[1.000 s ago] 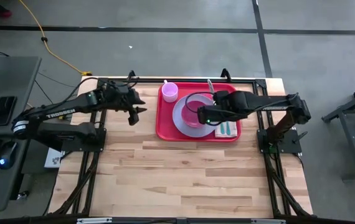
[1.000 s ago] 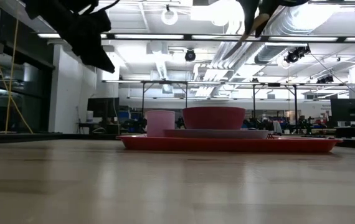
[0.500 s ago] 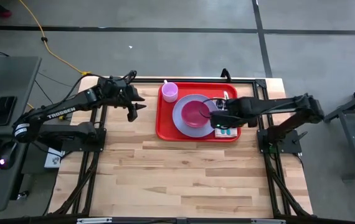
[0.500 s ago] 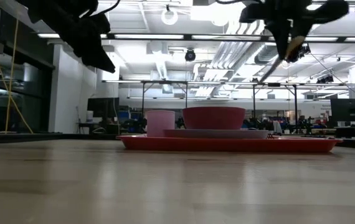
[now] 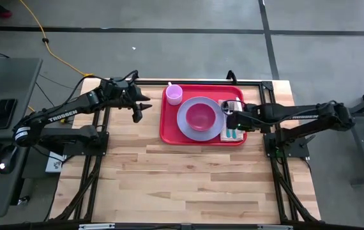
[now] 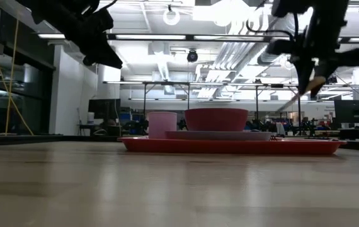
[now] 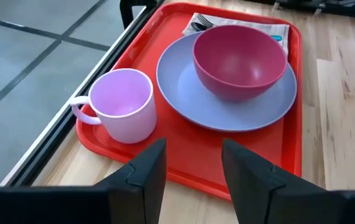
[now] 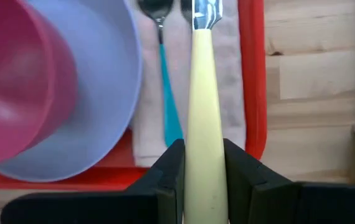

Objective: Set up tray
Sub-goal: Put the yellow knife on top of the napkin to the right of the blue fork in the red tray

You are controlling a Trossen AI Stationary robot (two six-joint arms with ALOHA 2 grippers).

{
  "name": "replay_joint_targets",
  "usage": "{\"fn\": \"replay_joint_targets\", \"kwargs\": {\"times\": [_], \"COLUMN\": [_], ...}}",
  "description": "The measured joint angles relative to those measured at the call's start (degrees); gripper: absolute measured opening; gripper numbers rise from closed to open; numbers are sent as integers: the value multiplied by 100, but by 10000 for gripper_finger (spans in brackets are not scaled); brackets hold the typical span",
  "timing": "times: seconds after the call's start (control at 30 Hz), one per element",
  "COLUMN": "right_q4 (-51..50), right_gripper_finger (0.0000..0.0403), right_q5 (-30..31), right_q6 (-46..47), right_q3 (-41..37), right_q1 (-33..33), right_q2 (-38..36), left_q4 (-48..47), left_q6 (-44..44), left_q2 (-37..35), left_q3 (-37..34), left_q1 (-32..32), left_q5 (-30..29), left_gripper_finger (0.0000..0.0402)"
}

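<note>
Above the glossy red tray (image 8: 252, 74), right gripper (image 8: 203, 163) pinches a cream-handled utensil (image 8: 203, 118).

tray (image 5: 169, 131): we see it on the tabletop (image 5: 182, 182), toward the far edge
plate (image 5: 186, 122): on the tray, middle
bowl (image 5: 200, 117): on the plate
mug (image 5: 174, 94): on the tray, far left corner
napkin (image 5: 233, 132): right of the plate, a utensil (image 8: 168, 106) on it

Grey concrete floor (image 5: 169, 16) under bright ceiling lights (image 6: 227, 12).
</note>
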Motion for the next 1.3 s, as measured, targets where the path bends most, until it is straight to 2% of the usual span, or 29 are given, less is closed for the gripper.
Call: {"fn": "replay_joint_targets", "kwargs": {"times": [0.43, 0.77, 1.3], "right_q4": [1873, 2440, 2582], "right_gripper_finger": [56, 56, 56], "right_q5": [-319, -603, -576], "right_q6": [-1123, -1480, -1387], "right_q3": [-1278, -1652, -1872], "right_q1": [-1112, -1593, -1647], "right_q2": [-158, -158, -77], "left_q4": [193, 177, 177], "left_q6": [-178, -275, -146], "left_q2": [0, 0, 0], "left_q3": [0, 0, 0], "left_q1": [0, 0, 0], "left_q5": [-32, -32, -32], "left_gripper_finger": [184, 184, 184]}}
